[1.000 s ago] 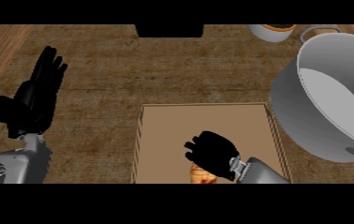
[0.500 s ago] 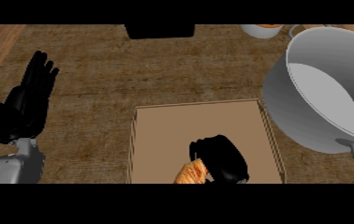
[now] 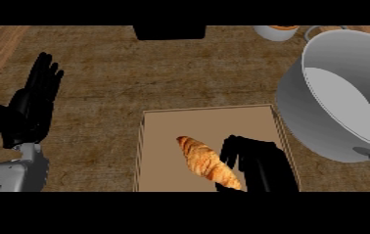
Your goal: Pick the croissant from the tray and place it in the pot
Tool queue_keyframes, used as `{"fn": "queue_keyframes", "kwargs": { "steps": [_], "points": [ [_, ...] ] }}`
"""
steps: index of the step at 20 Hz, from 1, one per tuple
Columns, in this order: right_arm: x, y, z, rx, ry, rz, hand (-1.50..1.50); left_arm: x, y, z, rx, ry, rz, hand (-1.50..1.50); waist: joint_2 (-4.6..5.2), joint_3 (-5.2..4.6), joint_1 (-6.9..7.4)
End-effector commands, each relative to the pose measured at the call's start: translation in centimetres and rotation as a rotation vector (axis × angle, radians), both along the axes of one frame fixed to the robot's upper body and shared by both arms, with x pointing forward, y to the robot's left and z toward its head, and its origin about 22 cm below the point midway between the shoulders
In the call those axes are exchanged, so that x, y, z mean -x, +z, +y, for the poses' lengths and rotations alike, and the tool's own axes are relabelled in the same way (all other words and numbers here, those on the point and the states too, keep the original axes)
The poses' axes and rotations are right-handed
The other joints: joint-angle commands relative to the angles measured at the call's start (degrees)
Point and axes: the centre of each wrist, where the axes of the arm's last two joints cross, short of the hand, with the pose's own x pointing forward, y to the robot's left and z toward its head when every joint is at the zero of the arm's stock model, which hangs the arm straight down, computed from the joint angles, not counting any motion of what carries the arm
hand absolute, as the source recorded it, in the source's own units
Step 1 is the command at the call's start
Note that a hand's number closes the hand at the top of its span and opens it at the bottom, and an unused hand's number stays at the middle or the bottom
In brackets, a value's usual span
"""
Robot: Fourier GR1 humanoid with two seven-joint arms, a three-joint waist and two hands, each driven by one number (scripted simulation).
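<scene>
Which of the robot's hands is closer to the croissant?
The right hand: it sits just right of the croissant on the tray. The left hand rests open far off at the left edge.

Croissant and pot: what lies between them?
In the head view, the right robot hand and tray rim lie between croissant and pot.

We see a brown bench carrying a tan tray, a grey pot and a black box.
</scene>
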Motion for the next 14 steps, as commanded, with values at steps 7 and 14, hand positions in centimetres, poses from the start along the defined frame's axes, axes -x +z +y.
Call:
{"fn": "queue_keyframes", "kwargs": {
  "steps": [7, 14],
  "points": [
    [2.5, 5.9, -5.2, -0.068, -0.337, -0.28, 1.5, -0.4, 2.2, -1.0, -0.01, -0.029, -0.01, 0.0, 0.44, 0.03, 1.55],
    [0.1, 6.3, -11.0, -0.189, -0.378, -0.276, 1.5, -1.1, 0.6, -0.7, -0.006, -0.049, -0.005, 0.0, 0.67, 0.06, 1.76]
  ]
}}
